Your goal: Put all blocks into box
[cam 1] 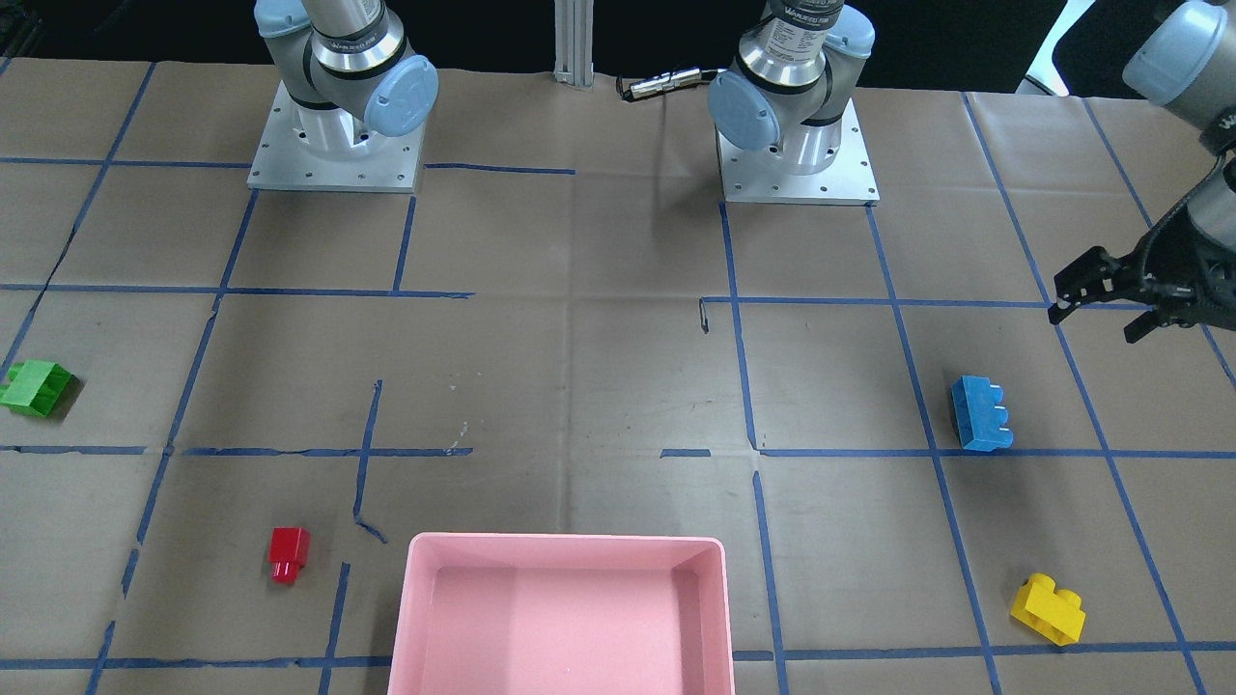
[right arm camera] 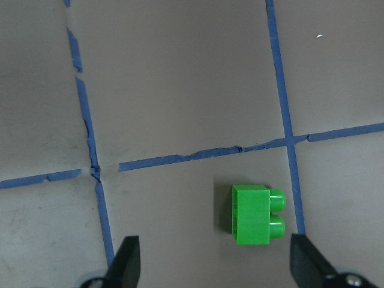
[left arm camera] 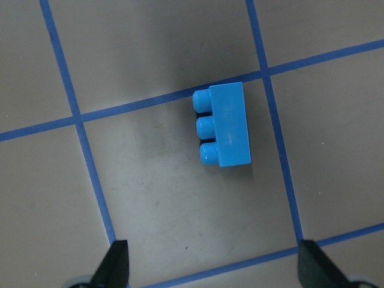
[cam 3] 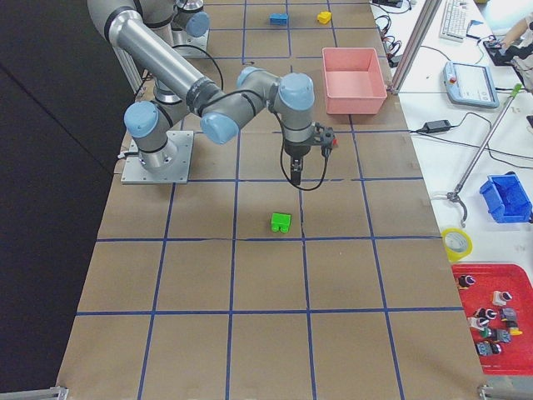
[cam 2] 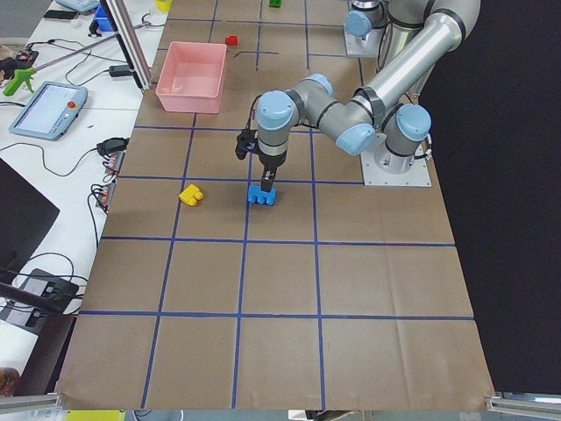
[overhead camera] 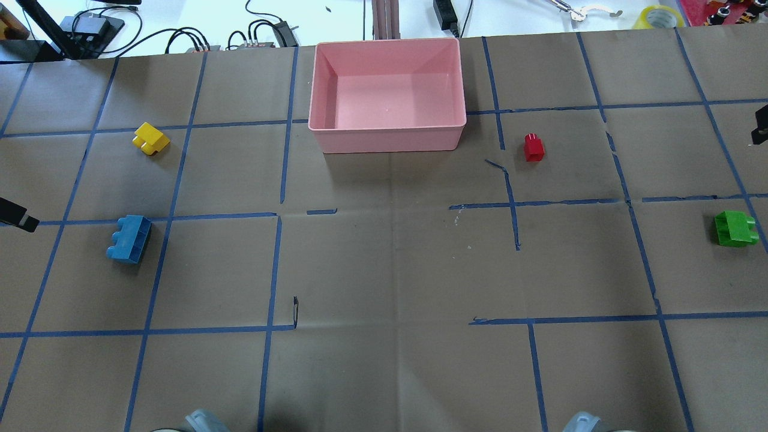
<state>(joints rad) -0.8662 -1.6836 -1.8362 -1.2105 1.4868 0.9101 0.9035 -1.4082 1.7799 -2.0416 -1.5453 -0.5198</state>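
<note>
Plainly, the left gripper (left arm camera: 213,267) hangs spread wide and empty above the blue brick (left arm camera: 225,125), which lies on its side close to a tape crossing. The right gripper (right arm camera: 213,264), likewise parted and holding nothing, hangs over the green brick (right arm camera: 255,214). Further out lie the yellow brick (overhead camera: 150,138) and the red brick (overhead camera: 533,147), the latter near the pink box (overhead camera: 387,139) at the desk's far edge (all four bricks rest on the paper, outside it). Creased brown paper gridded with blue tape (overhead camera: 279,168) covers the desk (overhead camera: 390,270). A white bench (cam 2: 79,61) alongside carries cables (overhead camera: 192,39) and a teach pendant (cam 2: 48,110).
</note>
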